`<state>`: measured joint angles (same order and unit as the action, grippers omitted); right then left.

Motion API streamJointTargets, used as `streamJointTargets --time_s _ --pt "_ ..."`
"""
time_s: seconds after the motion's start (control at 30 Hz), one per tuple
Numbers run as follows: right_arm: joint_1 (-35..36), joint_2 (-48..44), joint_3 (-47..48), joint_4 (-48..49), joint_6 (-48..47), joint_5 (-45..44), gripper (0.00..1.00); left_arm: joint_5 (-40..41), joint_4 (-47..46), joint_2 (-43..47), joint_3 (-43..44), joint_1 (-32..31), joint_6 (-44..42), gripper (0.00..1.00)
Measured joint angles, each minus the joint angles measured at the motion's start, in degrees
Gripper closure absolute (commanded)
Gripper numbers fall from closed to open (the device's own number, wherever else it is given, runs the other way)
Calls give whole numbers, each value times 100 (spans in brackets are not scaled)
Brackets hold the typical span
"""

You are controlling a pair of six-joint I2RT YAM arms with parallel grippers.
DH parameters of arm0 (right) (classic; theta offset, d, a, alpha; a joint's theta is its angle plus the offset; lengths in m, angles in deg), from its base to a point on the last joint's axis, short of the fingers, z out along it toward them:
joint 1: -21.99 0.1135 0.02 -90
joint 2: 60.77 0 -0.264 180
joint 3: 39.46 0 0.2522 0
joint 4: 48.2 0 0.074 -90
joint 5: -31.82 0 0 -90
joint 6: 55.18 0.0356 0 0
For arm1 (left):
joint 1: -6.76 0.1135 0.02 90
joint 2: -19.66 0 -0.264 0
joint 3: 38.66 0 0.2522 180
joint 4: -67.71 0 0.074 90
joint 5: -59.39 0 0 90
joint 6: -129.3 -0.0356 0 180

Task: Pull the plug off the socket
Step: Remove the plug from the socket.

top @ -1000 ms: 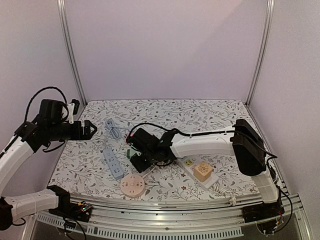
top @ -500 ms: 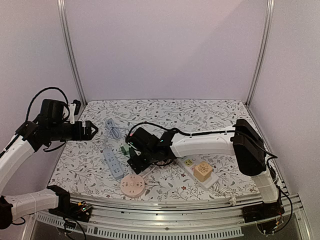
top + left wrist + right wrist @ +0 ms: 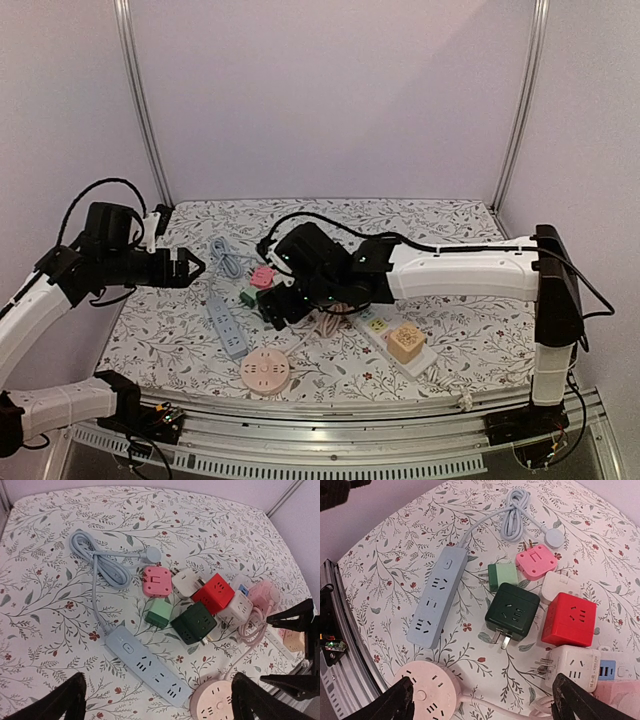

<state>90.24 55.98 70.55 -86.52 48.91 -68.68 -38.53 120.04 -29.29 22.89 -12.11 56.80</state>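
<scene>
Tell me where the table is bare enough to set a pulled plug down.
Bare table left of the blue power strip and its coiled cable, and along the far edge behind the adapters. Crowded: from the pink adapter across the red cube to the round pink socket.

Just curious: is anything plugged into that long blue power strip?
Empty. All sockets on the blue power strip show bare slots, no plug in them.
</scene>
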Motion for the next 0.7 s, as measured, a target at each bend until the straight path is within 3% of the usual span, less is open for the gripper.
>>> streamJointTargets --time_s 0.27,0.7 --pt "-79 -1565 -1464 219 68 -448 2 186 -358 -264 -122 -1091 343 2" --pt "-584 -3307 -4144 -122 529 -1204 1 1115 -1416 -1836 212 -2907 1427 3"
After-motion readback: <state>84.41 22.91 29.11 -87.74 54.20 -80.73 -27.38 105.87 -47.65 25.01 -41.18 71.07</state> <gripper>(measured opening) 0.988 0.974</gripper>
